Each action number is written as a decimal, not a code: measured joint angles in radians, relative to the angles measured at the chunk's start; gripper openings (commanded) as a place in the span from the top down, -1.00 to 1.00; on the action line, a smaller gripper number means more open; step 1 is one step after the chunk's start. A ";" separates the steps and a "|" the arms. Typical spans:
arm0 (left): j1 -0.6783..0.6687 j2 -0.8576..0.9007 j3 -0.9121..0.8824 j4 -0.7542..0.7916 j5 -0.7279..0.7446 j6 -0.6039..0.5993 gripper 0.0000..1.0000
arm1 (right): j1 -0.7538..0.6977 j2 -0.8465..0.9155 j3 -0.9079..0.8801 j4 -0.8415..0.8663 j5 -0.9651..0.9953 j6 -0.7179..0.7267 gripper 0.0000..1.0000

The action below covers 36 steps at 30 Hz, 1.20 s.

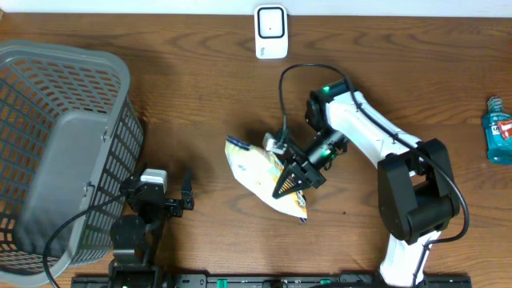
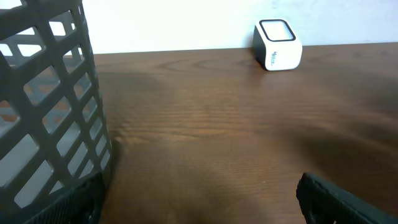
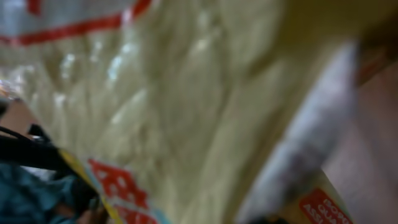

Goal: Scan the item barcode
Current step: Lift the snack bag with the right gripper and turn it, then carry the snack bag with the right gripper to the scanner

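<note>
Near the middle of the table [image 1: 200, 88], the right gripper [image 1: 288, 182] is clamped on a yellow-and-white snack bag [image 1: 252, 166], which fills the right wrist view in a blur. The white scanner [image 1: 271, 32] sits well apart at the far edge. The left gripper [image 2: 199, 186] stands wide beside the grey basket [image 1: 48, 120], holding nothing.
</note>
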 measured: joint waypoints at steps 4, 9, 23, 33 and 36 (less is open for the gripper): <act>0.000 0.000 0.000 0.000 0.000 0.000 -0.96 | -0.009 0.000 0.000 -0.002 -0.055 -0.116 0.98; 0.000 0.000 0.000 0.000 0.000 0.000 -0.95 | -0.009 0.000 0.000 -0.003 -0.082 -0.181 0.97; 0.000 0.000 0.000 0.000 0.000 0.000 -0.96 | -0.014 0.000 0.000 -0.004 -0.182 -0.150 0.97; 0.000 0.000 0.000 0.000 0.000 0.000 -0.95 | -0.170 0.000 -0.019 -0.004 -0.213 -0.065 0.98; 0.000 0.000 0.000 0.000 0.000 0.000 -0.96 | -0.240 0.000 -0.058 -0.003 -0.215 -0.060 0.98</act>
